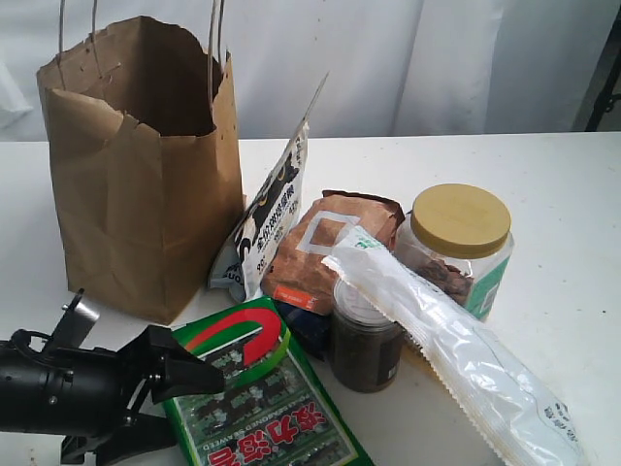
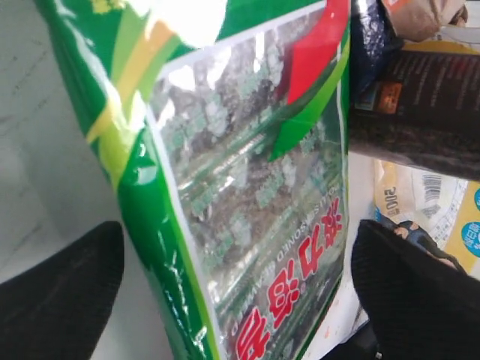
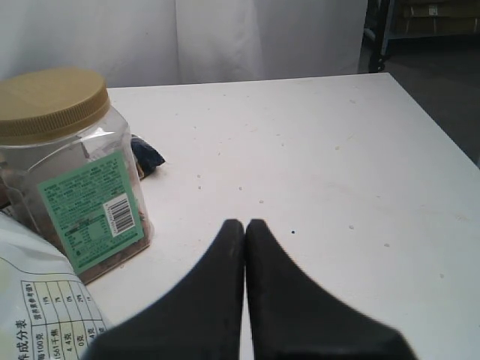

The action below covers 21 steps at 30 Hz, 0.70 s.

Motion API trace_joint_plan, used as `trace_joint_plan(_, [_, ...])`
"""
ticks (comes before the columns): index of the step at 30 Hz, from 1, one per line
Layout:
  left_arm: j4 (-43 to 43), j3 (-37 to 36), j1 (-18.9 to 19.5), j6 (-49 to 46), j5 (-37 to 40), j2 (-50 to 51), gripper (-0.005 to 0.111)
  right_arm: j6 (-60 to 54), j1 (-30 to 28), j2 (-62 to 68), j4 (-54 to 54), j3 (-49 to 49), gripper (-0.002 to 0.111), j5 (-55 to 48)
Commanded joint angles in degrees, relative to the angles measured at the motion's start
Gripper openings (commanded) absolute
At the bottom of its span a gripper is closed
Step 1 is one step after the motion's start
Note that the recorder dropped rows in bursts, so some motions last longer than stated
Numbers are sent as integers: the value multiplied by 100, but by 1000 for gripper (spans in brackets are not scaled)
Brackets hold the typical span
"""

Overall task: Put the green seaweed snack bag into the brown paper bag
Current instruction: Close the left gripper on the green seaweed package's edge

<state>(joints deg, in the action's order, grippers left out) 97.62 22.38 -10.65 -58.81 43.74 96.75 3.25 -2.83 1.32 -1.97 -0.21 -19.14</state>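
exterior view, near left: flat glossy green seaweed snack bag [image 1: 262, 398] lying before tall brown kraft paper bag [image 1: 146, 194], long axis near-to-far. left gripper [image 1: 179, 398] closest, jaws apart astride it; right gripper [image 3: 245, 229] pinched together, off right.

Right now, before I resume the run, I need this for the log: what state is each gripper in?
Left gripper: open, fingers either side of the green seaweed snack bag.
Right gripper: shut, holding nothing.
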Motion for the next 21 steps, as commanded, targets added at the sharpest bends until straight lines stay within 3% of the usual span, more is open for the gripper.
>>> trace_joint_plan(1, [232, -33, -38, -298, 66, 224, 78, 9, -30, -43, 15, 21, 0, 88])
trace_joint_plan(10, [232, 125, -365, -415, -30, 601, 75, 9, -30, -43, 15, 21, 0, 88])
trace_joint_plan(12, [232, 125, -365, -400, -30, 601, 60, 9, -30, -43, 15, 21, 0, 88])
trace_joint_plan(13, [232, 125, -365, -312, 23, 601, 41, 9, -30, -43, 15, 21, 0, 88])
trace_joint_plan(14, [232, 125, -365, -301, 65, 601, 29, 9, -30, -43, 15, 21, 0, 88])
trace_joint_plan(17, [232, 125, -365, -301, 85, 601, 16, 9, -30, -43, 15, 21, 0, 88])
trace_joint_plan(18, [232, 125, -365, -301, 85, 601, 3, 9, -30, -43, 15, 21, 0, 88])
trace_joint_plan(21, [232, 125, -365, -301, 57, 590, 0, 9, -30, -43, 15, 21, 0, 88])
